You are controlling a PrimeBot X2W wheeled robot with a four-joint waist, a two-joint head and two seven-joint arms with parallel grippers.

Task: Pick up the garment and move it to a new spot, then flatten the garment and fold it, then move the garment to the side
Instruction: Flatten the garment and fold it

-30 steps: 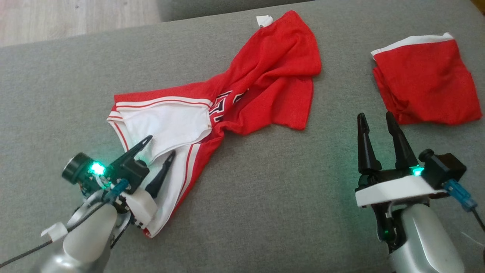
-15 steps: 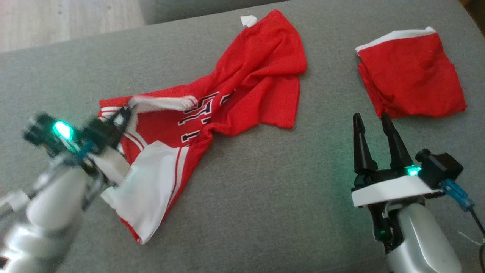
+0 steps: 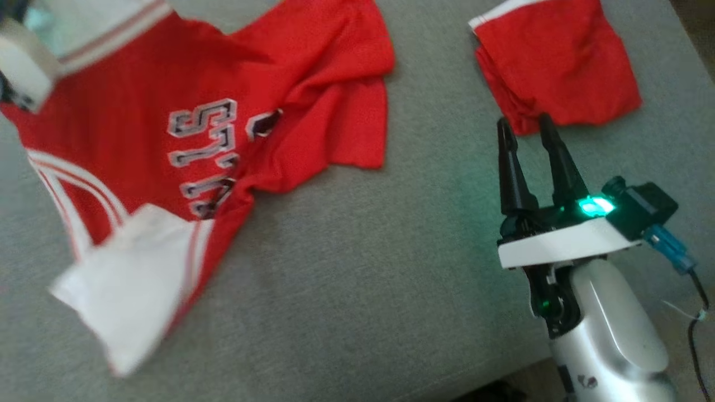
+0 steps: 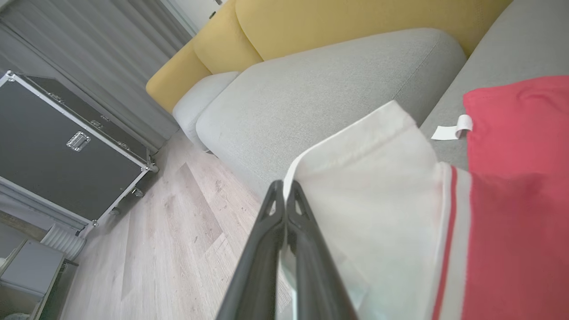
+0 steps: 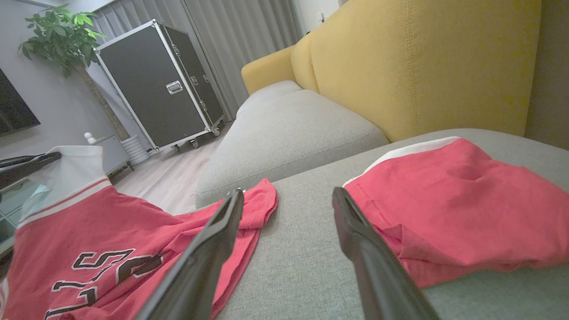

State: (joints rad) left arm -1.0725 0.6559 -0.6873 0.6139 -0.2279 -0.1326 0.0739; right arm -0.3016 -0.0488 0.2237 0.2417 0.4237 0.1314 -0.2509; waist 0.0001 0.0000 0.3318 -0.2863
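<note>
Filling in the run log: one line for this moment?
left gripper: shut on jersey white edge, lifting | right gripper: open, idle | folded red garment: on cushion

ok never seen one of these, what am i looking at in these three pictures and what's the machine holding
It is a two-armed robot working over a grey couch cushion. The wide picture comes from its head, looking down. The other two come from cameras on each wrist, looking along that arm's two dark fingers. The left pincer is shut on the white edge of a red jersey with lettering, lifting that end while the rest trails on the cushion. The right pincer is open and holds nothing; it sits near a second, folded red garment. Behind are a yellow backrest and a black case.
</note>
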